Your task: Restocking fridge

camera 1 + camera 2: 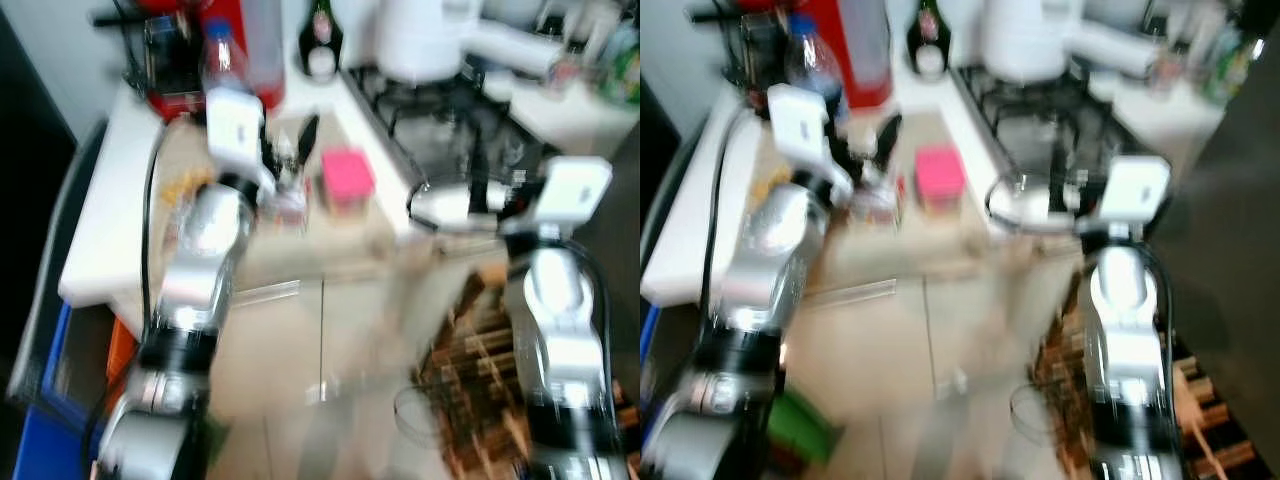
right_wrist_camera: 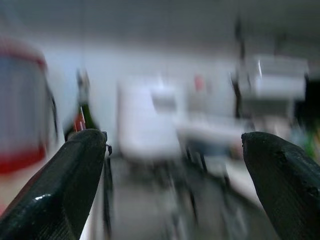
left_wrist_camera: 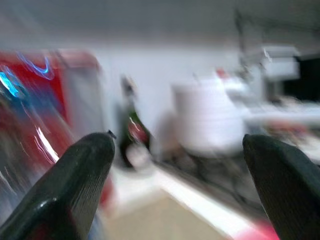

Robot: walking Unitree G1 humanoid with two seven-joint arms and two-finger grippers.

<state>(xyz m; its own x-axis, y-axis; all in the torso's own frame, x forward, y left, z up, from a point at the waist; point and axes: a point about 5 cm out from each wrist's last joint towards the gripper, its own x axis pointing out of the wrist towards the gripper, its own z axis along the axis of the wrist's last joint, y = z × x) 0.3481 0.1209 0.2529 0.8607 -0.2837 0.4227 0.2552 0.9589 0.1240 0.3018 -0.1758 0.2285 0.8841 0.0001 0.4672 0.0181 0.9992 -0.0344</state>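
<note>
Everything we saw was smeared by motion, so we kept to what could be made out. At our far left a white countertop [image 1: 100, 230] ran back toward the wall, carrying a red appliance [image 1: 195, 45] with a plastic water bottle [image 1: 222, 50] just in front of it. Our left gripper [image 1: 290, 150] was raised over that counter, near the bottle and beside a pink box [image 1: 346, 178] lying on a pale board. In the left wrist view its two black fingers [image 3: 75, 185] stood wide apart with nothing between them, so we judged it was held ready for a pick, not carrying anything.

Further along stood a dark bottle [image 1: 321, 38] against the wall, then a white kettle-like vessel [image 1: 420, 40] on the gas hob [image 1: 440, 125].

Our right gripper [image 1: 478, 195] reached over the front of the hob, close to something with a dark, curved outline; what that was, and whether the gripper touched it, we could not tell. Its fingers [image 2: 60, 190] were likewise spread wide and empty. Below the right arm a wooden rack [image 1: 480, 350] stood on the floor.

We could not identify a fridge. We judged that the things to restock, the bottle and the pink box, sat on the counter, and that the task had barely begun.
</note>
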